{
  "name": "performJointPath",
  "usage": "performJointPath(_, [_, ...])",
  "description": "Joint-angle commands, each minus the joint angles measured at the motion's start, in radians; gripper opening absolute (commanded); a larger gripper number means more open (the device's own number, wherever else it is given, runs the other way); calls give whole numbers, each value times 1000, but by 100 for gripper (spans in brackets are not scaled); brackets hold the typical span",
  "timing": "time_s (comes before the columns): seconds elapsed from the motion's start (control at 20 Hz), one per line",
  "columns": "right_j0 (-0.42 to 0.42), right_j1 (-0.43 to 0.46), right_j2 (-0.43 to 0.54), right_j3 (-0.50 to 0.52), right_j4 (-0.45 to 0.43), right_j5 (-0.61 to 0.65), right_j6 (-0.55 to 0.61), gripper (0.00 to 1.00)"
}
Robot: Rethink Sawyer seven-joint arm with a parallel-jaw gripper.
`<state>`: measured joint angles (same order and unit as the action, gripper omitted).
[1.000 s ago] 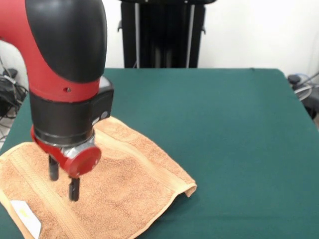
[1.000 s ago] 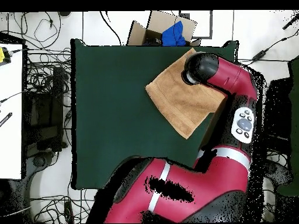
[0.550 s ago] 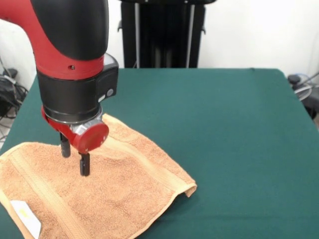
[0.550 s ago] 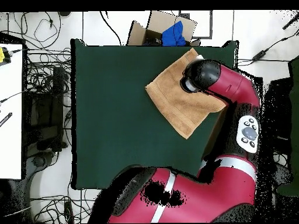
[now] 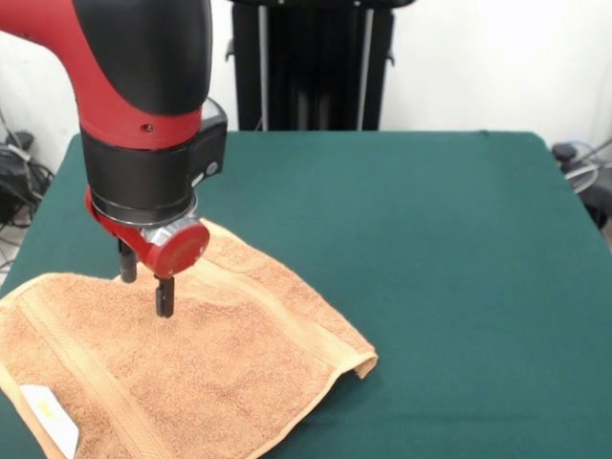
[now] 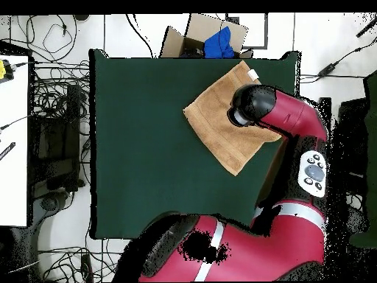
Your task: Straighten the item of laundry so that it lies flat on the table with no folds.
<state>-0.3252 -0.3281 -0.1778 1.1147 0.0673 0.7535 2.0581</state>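
Peach-orange towel [image 5: 182,368] lies spread near one corner of the green tabletop [image 5: 430,249], mostly flat, though one corner appears curled under. The hand [image 5: 145,290] hovers above it, fingers apart and empty. Judged nearly complete: only that corner and a fold at the far edge remain.

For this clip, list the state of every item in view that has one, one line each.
Peach-orange terry towel: spread out on the table, its right corner curled up, white tag showing at the near left.
Gripper: open, empty, above the towel's far part.
Dark green felt-covered table: bearing only the towel.
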Motion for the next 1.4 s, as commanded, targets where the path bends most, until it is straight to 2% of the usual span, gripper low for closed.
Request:
performJointPath(0.05, [-27,4,150,190,-50,-58,-88,100])
performJointPath(0.35, [-40,-18,177,238,-82,-44,-127,100])
performJointPath(1.2, [-89,3,252,255,-166,-121,-109,100])
performJointPath(1.4, [-101,2,270,237,-180,-83,-124,100])
